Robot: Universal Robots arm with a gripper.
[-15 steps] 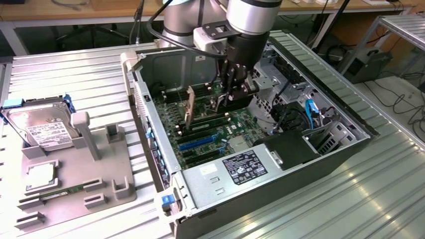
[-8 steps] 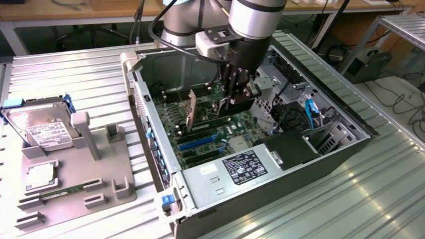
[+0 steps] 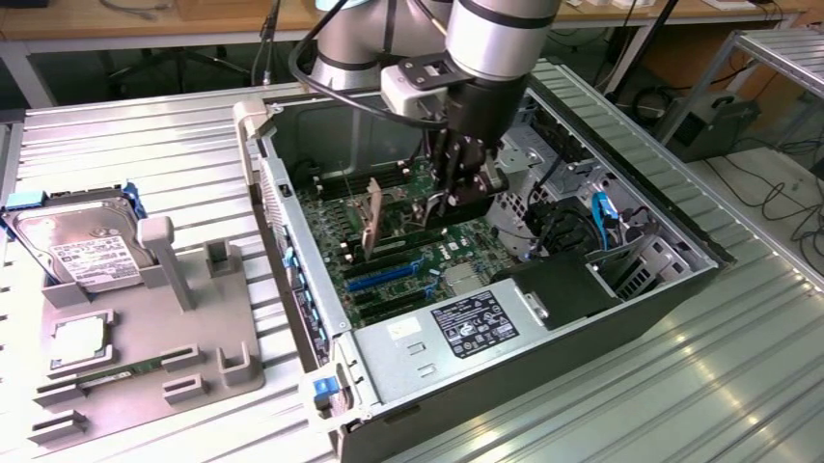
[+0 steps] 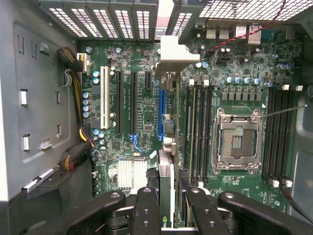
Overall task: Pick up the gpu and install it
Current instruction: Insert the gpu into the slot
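My gripper (image 4: 167,183) is shut on the gpu (image 4: 166,161), which I see edge-on between the black fingers (image 4: 146,200). Its silver end bracket (image 4: 172,58) points toward the slotted rear wall of the case. The card hangs upright, in line with the blue expansion slot (image 4: 160,110) on the green motherboard (image 4: 112,142) and just above it. In the exterior view the gripper (image 3: 449,204) reaches down inside the open computer case (image 3: 670,289), and the thin card (image 3: 369,220) stands on edge to the exterior view's left of the fingers.
The CPU socket (image 4: 237,142) and memory slots (image 4: 198,132) lie beside the blue slot. A power supply (image 3: 466,323) and drive cage (image 3: 631,260) fill the case's near end. A grey fixture (image 3: 142,328) on the exterior view's left holds a hard drive (image 3: 77,246).
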